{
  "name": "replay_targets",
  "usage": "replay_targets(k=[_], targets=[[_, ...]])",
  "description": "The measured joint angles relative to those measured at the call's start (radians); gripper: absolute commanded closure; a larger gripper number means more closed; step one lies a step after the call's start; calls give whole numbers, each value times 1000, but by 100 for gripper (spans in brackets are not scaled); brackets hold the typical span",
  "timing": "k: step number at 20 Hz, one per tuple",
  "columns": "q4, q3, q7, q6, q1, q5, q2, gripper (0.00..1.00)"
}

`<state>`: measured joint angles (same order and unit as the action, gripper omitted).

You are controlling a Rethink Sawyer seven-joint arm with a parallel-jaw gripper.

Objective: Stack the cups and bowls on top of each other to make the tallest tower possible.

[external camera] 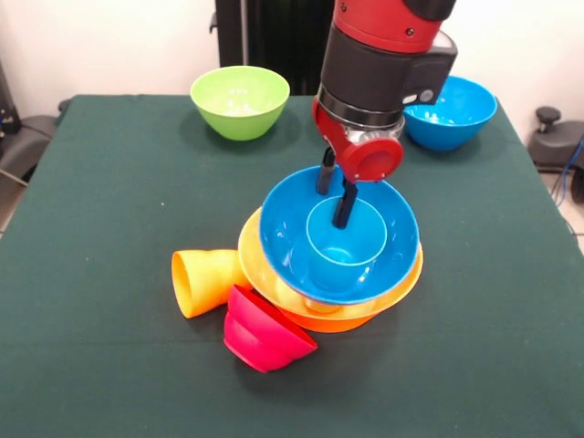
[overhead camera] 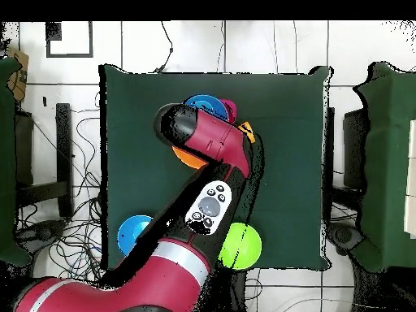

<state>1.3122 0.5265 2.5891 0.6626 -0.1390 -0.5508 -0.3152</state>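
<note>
Front view, tower: mid-table (external camera: 109,228), a big orange bowl (external camera: 383,306) at the bottom, a yellow bowl in it, a tilted blue bowl (external camera: 383,233) nested in the yellow one, and a blue cup (external camera: 342,251) sitting upright inside that.
Front view, gripper (external camera: 336,196): comes down from 12 o'clock; one of the fingers (external camera: 345,205) dips inside the blue cup, the other sits outside its far wall, so they look pinched on the rim.
Front view, strays: orange cup (external camera: 203,281) on its side at 9 o'clock of the tower, touching it; red bowl (external camera: 265,330) tipped over at 7 o'clock.
Front view, far bowls: green bowl (external camera: 240,100) at 11 o'clock, second blue bowl (external camera: 456,114) at 1 o'clock, both well apart.
Overhead view: arm (overhead camera: 207,175) covers most of the tower; just slivers of blue, orange and red peek out. Green bowl (overhead camera: 242,246) and second blue bowl (overhead camera: 132,234) sit near the robot's edge.
</note>
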Motion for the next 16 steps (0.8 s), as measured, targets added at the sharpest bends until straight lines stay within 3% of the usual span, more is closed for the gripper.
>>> replay_targets(k=[16], targets=[[36, -34, 0, -18, 0, 0, -27, 0]])
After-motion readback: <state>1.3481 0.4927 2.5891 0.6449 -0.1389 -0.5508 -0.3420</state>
